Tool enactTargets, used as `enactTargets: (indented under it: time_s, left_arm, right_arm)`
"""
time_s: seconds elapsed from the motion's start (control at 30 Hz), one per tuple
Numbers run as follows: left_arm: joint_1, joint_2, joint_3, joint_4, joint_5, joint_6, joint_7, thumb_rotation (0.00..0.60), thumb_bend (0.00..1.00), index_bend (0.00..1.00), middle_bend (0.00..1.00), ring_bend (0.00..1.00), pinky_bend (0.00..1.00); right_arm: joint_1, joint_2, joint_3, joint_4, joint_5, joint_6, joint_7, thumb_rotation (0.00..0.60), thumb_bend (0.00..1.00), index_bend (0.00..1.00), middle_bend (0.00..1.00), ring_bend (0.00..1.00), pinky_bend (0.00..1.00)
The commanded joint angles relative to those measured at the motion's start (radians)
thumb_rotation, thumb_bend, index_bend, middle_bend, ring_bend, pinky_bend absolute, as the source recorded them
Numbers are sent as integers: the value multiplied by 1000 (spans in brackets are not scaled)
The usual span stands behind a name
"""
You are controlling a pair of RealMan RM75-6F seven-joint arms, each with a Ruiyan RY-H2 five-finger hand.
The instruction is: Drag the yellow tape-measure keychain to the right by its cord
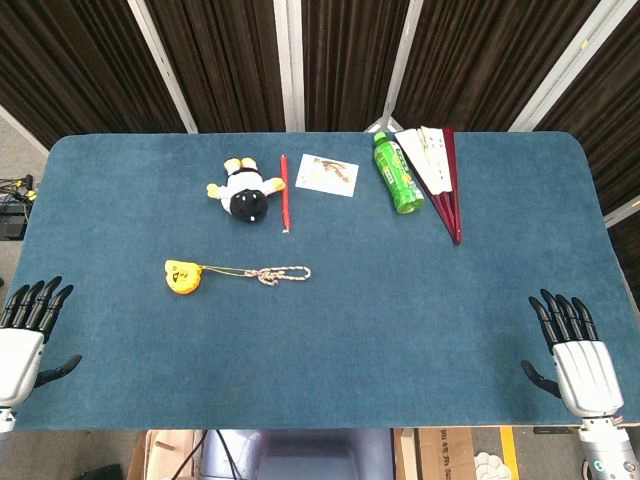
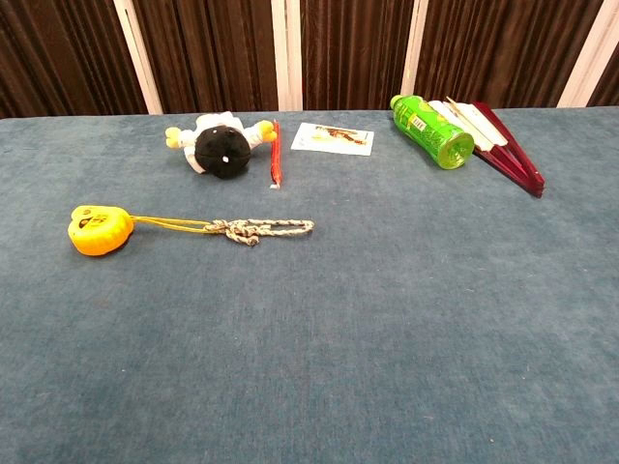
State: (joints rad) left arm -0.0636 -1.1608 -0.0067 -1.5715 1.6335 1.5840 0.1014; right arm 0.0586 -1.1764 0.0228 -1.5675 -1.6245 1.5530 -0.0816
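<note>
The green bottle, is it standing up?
No, the green bottle lies on its side on the table, next to the folded fan.

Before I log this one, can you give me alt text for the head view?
A yellow tape measure lies on a blue table, its cord trailing right. Both hands, left and right, hover open at the near edge. Along the far side lie a plush toy, red pen, card, green bottle and folded fan.

matt blue napped cloth covers the counter (image 2: 387,338); glossy yellow plastic keychain (image 2: 100,230) with braided fibre cord (image 2: 261,228); plush fabric toy (image 2: 221,143); glossy green plastic bottle (image 2: 431,131); paper card (image 2: 333,138).
</note>
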Motion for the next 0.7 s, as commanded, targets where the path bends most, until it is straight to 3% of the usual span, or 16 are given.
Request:
enactTargets:
  time_s: [0.03, 0.7]
  left_arm:
    - [0, 0, -1, 0, -2, 0, -2, 600, 0, 0, 0, 0, 0]
    - [9, 9, 4, -4, -2, 9, -6, 600, 0, 0, 0, 0, 0]
  right_arm:
    - [1, -1, 0, 0, -2, -1, 0, 600, 238, 0, 0, 0, 0]
    - [24, -5, -6, -5, -50, -6, 47, 600, 238, 0, 0, 0, 0]
